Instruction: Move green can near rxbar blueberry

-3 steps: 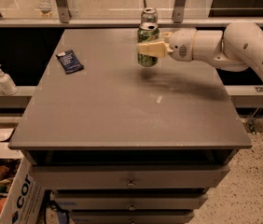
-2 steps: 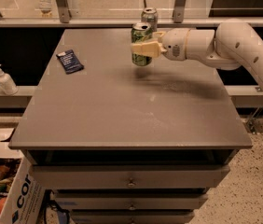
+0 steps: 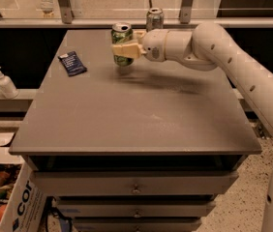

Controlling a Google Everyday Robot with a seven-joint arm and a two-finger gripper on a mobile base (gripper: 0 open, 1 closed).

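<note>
The green can (image 3: pixel 122 36) is upright in my gripper (image 3: pixel 122 50), whose cream fingers (image 3: pixel 125 50) are shut around its body. It hangs just above the grey table top (image 3: pixel 136 110) at the far middle, with its shadow below. The rxbar blueberry (image 3: pixel 72 63), a flat dark navy wrapper with white print, lies on the table's far left, well left of the can. My white arm (image 3: pixel 223 57) reaches in from the right.
A silver-grey can (image 3: pixel 154 18) stands at the table's far edge, just right of the held can. A white pump bottle (image 3: pixel 3 82) stands on a shelf at the left. A cardboard box (image 3: pixel 10 202) sits on the floor at the lower left. Drawers run under the table top.
My gripper has carried the green can leftward, away from the silver-grey can and closer to the rxbar blueberry. The bar has not moved.
</note>
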